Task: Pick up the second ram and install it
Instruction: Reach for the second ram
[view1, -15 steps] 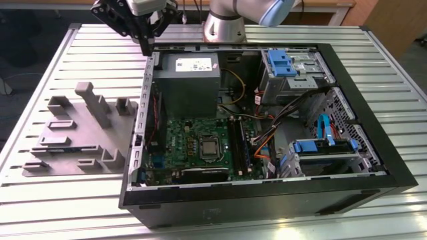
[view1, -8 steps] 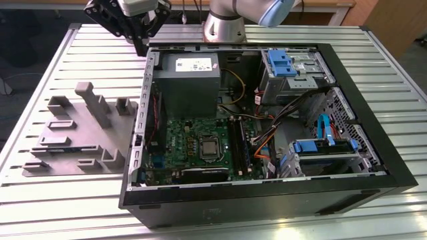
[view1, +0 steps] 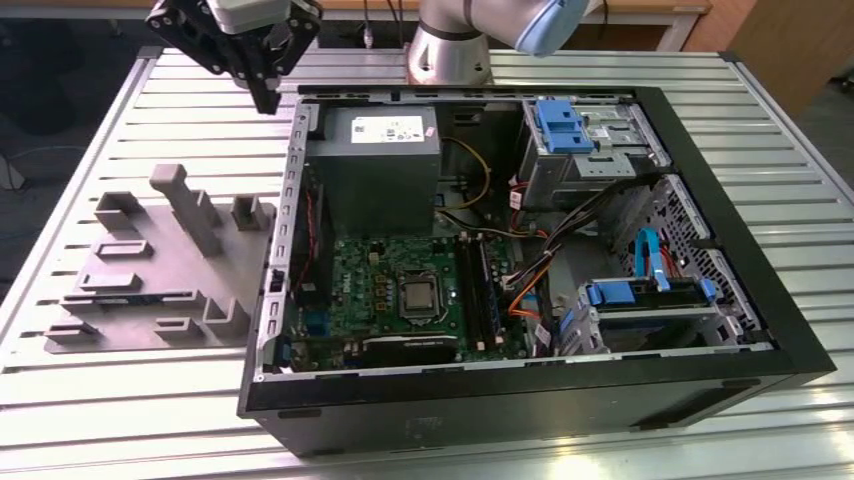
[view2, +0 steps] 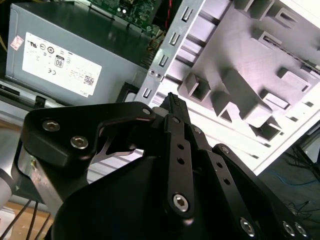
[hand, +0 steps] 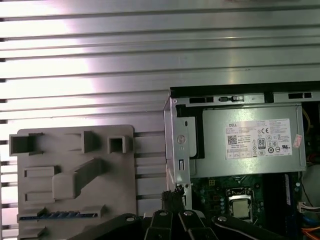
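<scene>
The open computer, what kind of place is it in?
Probably a robotics lab: an open desktop computer case lies on a slotted metal table, beside a grey holder tray, with a robot arm behind.

I see my gripper (view1: 267, 98) at the exterior view's upper left, jaws together, pointing down; arm (view1: 449, 45) top centre.

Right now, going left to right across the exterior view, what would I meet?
Grey moulded plastic holder plate → green motherboard inside the black computer case → blue plastic drive bracket.
</scene>
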